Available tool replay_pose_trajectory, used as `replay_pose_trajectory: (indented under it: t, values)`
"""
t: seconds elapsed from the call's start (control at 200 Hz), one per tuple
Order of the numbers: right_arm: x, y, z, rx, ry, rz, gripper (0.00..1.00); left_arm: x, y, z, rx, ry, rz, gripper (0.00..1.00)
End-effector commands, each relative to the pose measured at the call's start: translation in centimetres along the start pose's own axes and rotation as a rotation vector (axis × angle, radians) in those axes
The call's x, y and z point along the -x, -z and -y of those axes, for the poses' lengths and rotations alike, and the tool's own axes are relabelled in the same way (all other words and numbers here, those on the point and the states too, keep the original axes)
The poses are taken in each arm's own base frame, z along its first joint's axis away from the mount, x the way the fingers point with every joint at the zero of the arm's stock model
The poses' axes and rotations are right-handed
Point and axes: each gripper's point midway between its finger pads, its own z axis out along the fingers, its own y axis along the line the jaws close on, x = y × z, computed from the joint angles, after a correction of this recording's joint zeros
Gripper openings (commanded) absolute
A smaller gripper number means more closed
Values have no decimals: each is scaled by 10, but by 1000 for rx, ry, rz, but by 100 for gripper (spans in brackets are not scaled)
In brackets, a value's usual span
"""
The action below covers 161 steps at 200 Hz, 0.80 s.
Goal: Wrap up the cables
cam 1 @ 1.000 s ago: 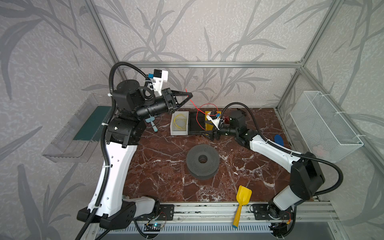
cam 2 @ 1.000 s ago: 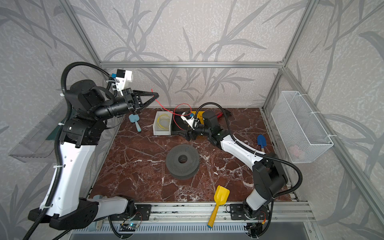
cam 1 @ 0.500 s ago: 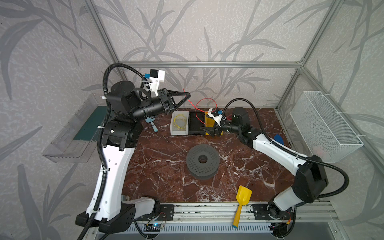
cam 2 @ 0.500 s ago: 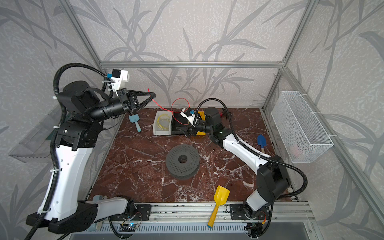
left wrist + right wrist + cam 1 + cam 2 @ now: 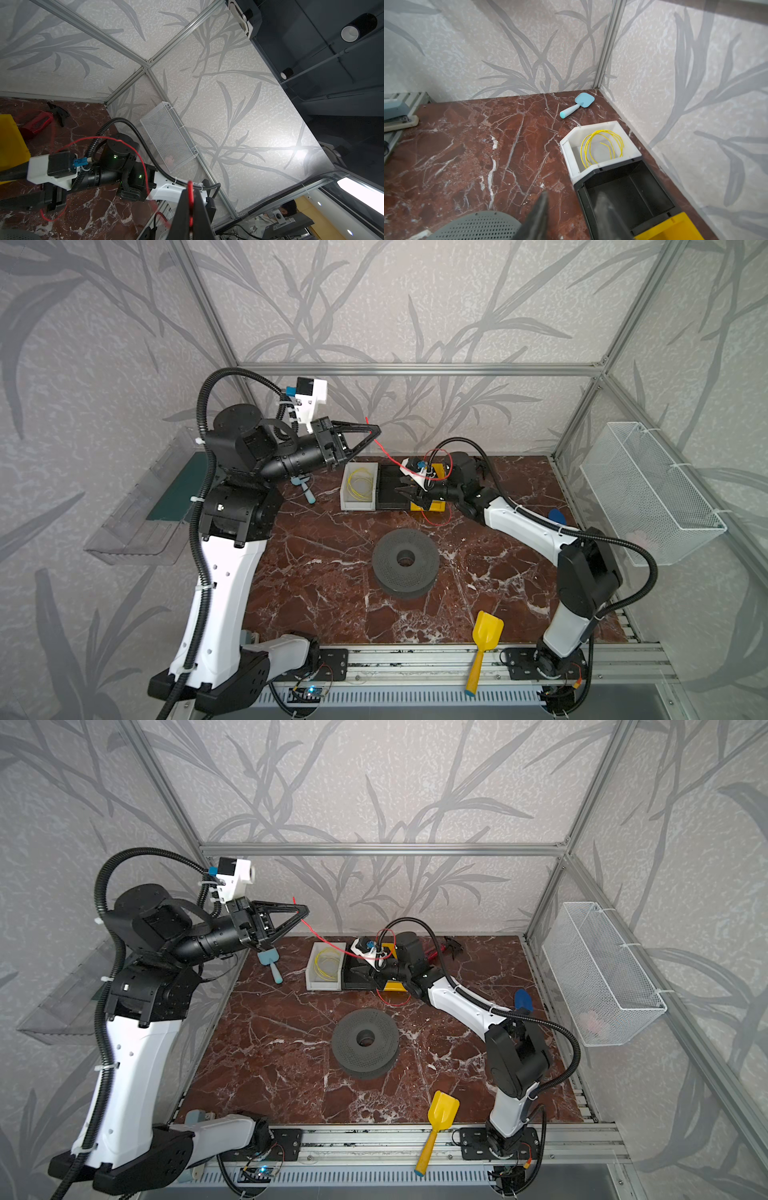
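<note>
Our left gripper (image 5: 375, 430) is clamped on the red cable (image 5: 190, 190), held high — we reckon the right gripper (image 5: 572, 195), jaws apart by the black bin (image 5: 623, 193), grabs the slack next.

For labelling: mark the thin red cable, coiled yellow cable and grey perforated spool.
thin red cable (image 5: 190, 191): left wrist view, pinched stretch
coiled yellow cable (image 5: 584, 149): right wrist view, loop's side
grey perforated spool (image 5: 386, 561): a top view, top face
</note>
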Motion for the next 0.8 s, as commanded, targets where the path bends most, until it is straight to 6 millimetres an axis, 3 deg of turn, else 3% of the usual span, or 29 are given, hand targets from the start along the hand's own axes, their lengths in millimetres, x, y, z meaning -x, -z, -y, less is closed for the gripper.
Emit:
replay_pose_trajectory:
  t: [0.0,0.025,0.045,0.185,0.4,0.53,0.64,0.8]
  values:
    - [3,13,12,-113,18,5,0,9,16,11,19,-54,69,0]
    - [-4,14,15,-144,14,-15,0,14,20,11,34,-61,97,0]
    - [5,23,17,-174,24,-3,0,18,23,11,44,-66,120,0]
    - [3,55,30,-324,28,-62,0,49,48,-7,170,-67,286,0]
    - [-12,108,40,-531,-12,-149,0,80,53,-32,213,-39,411,0]
    - [-44,136,50,-675,-35,-254,0,100,73,-56,339,-32,517,0]
    - [-85,155,58,-773,-196,-323,0,125,94,-64,403,-34,617,0]
    - [-125,177,49,-836,-309,-416,0,155,102,-81,534,-62,631,0]
